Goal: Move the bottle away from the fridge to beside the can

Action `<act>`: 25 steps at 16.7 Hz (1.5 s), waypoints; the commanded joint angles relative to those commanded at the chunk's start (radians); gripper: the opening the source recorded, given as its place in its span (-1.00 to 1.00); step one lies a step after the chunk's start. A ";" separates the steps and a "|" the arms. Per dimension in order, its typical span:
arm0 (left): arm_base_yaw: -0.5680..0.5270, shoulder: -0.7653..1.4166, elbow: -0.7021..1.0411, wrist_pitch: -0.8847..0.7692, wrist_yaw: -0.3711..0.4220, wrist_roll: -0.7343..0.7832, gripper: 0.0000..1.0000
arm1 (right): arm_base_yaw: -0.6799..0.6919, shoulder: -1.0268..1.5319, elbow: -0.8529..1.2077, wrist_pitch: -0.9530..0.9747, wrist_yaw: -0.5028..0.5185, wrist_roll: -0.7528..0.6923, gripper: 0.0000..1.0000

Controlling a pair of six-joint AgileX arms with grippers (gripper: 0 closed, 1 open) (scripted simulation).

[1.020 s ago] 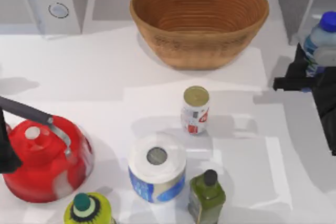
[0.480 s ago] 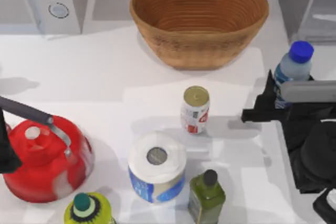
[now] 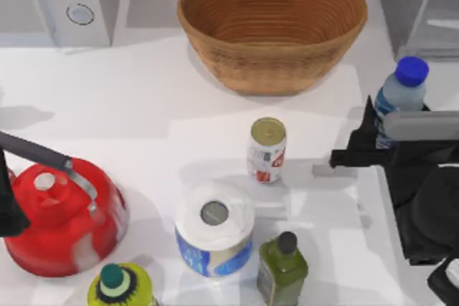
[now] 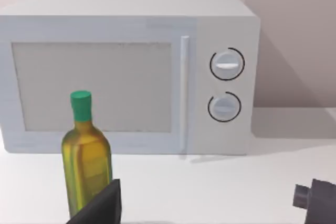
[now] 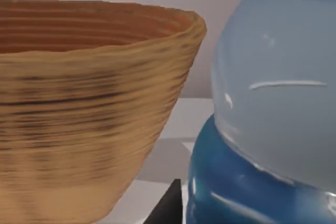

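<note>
Bottle: clear pale-blue body, blue cap, blue label band — in the right wrist view, pale blue above deep blue. Can: white with red markings, dull gold top. Fridge: grey, paler door panel. Basket: tan, ribbed in darker brown rings. Kettle: red, dark handle. Paper roll: white, blue wrapper. Squat bottle: olive green, black cap. Surface: white.

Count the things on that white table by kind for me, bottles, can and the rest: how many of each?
Bottles: 4 (clear plastic bottle with blue cap, squat olive-green bottle, yellow-green bottle, tall yellow-olive bottle with green cap)
Cans: 1 (white-and-red can)
Baskets: 1 (woven basket)
Kettles: 1 (red kettle)
Paper rolls: 1 (white roll)
Appliances: 2 (knobbed grey appliance, grey fridge)
Total: 10
</note>
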 joint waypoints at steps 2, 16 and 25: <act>0.000 0.000 0.000 0.000 0.000 0.000 1.00 | 0.000 0.000 0.000 0.000 0.000 0.000 -0.55; 0.000 0.000 0.000 0.000 0.000 0.000 1.00 | 0.000 0.000 0.000 0.000 0.000 0.000 1.00; 0.000 0.000 0.000 0.000 0.000 0.000 1.00 | 0.045 -0.010 -0.055 0.045 0.045 0.001 1.00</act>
